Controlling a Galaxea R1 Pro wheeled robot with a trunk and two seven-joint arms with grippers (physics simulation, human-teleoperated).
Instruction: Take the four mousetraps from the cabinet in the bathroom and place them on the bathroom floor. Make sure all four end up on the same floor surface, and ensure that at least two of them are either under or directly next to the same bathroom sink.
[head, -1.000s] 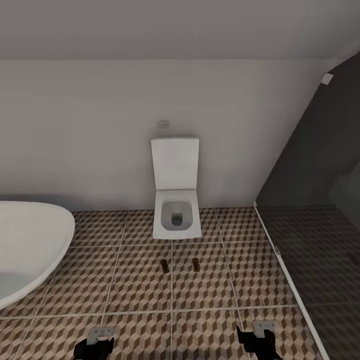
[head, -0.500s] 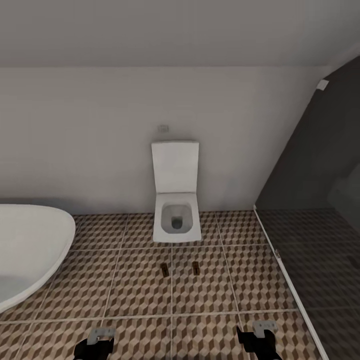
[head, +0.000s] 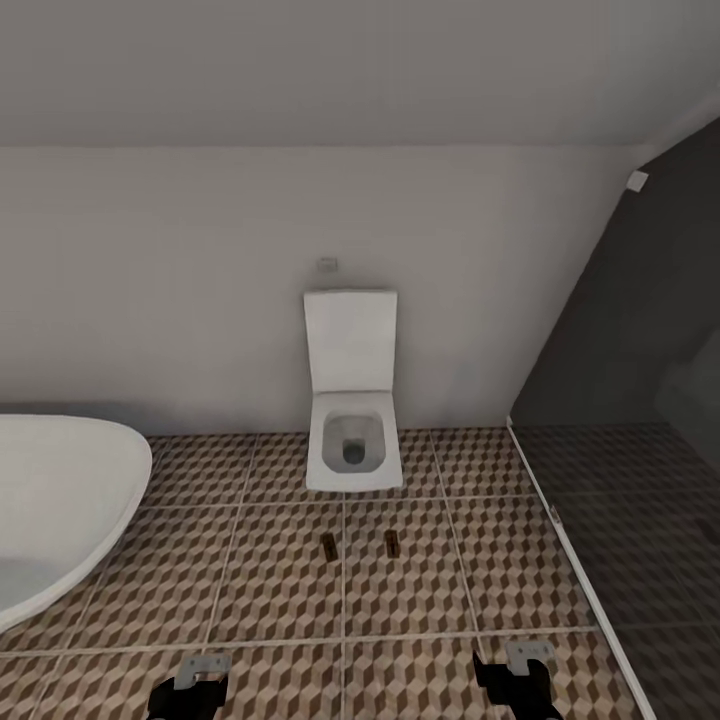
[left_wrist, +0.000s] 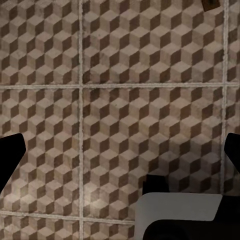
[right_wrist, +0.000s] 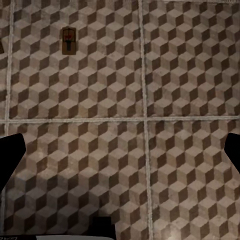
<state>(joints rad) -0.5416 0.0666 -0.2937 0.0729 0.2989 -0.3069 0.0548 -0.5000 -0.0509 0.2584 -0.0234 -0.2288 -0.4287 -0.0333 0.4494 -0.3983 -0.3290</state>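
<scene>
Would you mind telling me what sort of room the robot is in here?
It looks like a bathroom: a white toilet stands against the wall, the rim of a white bathtub curves in beside it, and the floor is patterned tile.

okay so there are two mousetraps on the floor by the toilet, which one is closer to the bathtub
The left mousetrap. It lies nearer the bathtub, just left of the grout line running out from the toilet; the other mousetrap lies right of that line, toward the dark glass partition.
</scene>
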